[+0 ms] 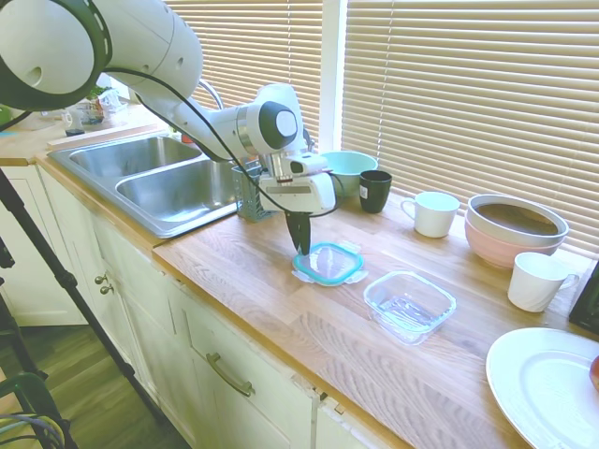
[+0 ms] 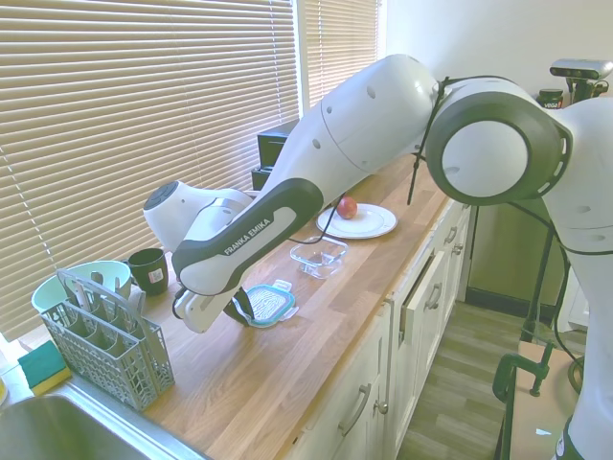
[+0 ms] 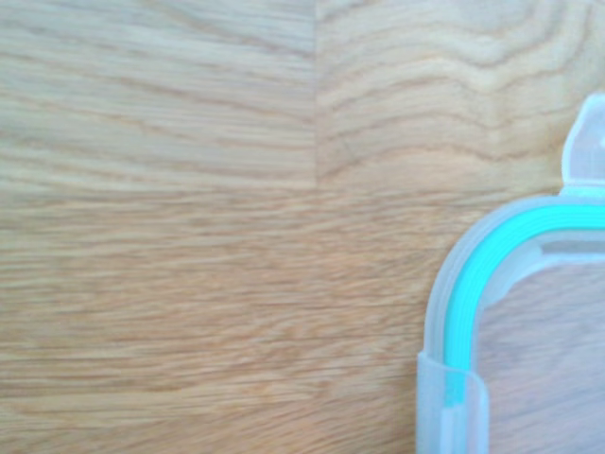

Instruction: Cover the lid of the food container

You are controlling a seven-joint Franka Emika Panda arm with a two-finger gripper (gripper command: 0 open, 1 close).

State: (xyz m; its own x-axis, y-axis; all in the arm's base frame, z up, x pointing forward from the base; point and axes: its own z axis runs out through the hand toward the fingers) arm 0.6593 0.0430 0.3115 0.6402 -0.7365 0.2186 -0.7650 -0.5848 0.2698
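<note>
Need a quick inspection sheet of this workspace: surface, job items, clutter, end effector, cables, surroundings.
Surface: wooden counter, dry.
Job items: lid flat on the counter; food container beside it, uncovered, seems empty.
Clutter: teal bowl, dark cup, two white mugs, stacked bowls, white plate, utensil caddy.
End effector: at the lid's edge, open or shut unclear.
Cables: black cable along the arm.
Surroundings: sink, window blinds.

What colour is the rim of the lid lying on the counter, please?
Teal, around a clear centre; the lid shows it best in the wrist view.
</note>
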